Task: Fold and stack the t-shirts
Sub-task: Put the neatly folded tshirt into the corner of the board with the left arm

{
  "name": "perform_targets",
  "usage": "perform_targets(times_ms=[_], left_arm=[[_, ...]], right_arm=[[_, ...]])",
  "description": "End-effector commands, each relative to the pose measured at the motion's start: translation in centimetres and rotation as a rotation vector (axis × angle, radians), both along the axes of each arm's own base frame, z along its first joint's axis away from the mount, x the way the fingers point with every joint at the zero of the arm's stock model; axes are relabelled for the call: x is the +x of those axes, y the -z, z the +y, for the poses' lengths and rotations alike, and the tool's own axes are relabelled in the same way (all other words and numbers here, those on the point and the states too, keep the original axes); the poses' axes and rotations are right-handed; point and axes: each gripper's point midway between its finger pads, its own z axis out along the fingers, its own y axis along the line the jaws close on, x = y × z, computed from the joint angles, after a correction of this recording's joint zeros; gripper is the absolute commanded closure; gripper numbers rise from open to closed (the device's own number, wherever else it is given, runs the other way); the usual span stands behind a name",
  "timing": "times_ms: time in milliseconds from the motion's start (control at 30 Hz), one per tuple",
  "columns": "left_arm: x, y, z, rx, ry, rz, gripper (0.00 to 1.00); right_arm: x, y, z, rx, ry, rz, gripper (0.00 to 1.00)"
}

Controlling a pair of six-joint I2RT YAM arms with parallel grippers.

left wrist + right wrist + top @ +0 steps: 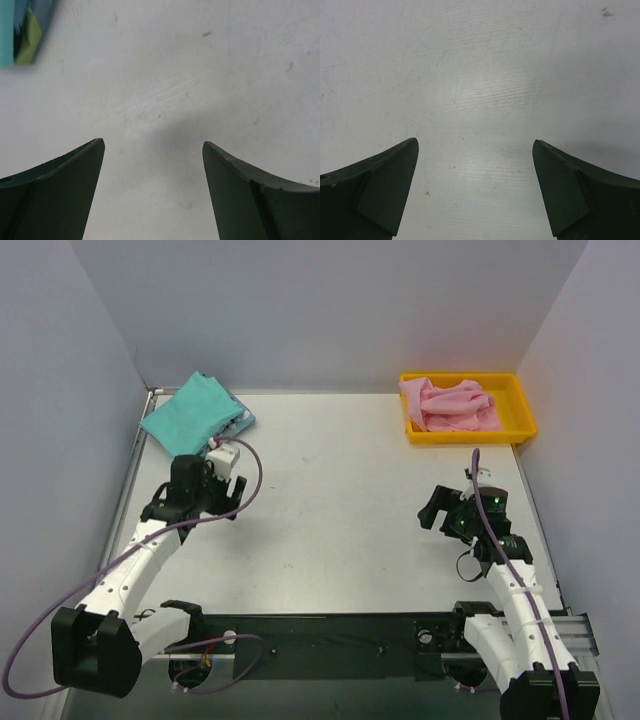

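Teal-green t-shirt, plain soft cloth folded flat, lies in the far left corner of the white desk. A blue-streaked cloth edge peeks out from under its right side. The crumpled pink t-shirt sits in the yellow plastic tray at far right. The left fingers and right fingers are spread apart, holding nothing, over bare desk.

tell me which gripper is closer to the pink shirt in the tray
Right. The right gripper hovers on the same side as the pink t-shirt; the left gripper is far across, beside the teal t-shirt.
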Motion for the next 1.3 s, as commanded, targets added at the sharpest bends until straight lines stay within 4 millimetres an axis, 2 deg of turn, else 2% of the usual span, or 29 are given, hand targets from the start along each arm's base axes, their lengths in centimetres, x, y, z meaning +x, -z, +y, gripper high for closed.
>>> perform_targets(times_ms=[0, 33, 67, 167, 300, 400, 500, 1100, 1267], left_arm=[[-2.0, 4.1, 3.8, 0.067, -0.147, -0.020, 0.10], [-1.7, 4.1, 4.5, 0.072, -0.180, -0.045, 0.10], [-2.3, 5.6, 5.3, 0.083, -0.220, -0.024, 0.09], [-1.4, 5.1, 6.6, 0.067, -0.320, -0.079, 0.09], [-1.0, 5.8, 6.7, 0.010, -0.379, -0.096, 0.08], [-1.3, 6.7, 7.5, 0.031, -0.424, -0.098, 0.08], [-1.5, 7.3, 8.1, 0.046, -0.455, -0.104, 0.08], [-1.5, 7.4, 8.7, 0.040, -0.498, -0.102, 0.08], [-1.1, 6.8, 10.1, 0.072, -0.579, -0.115, 0.05]], right_arm=[[1.7, -2.4, -0.1, 0.033, 0.023, -0.171, 0.08], [1.6, -2.2, -0.2, 0.029, 0.026, -0.176, 0.08], [1.4, -1.8, -0.3, 0.024, 0.030, -0.184, 0.08], [1.3, -1.3, -0.8, 0.014, 0.062, -0.202, 0.08], [1.0, 0.0, -1.3, 0.008, 0.093, -0.215, 0.08], [0.7, -0.4, -1.1, 0.013, 0.086, -0.271, 0.08], [0.4, 0.0, -1.5, 0.010, 0.115, -0.292, 0.08], [0.3, 0.1, -1.9, 0.005, 0.140, -0.316, 0.08], [0.3, 0.1, -2.0, 0.003, 0.144, -0.316, 0.08]])
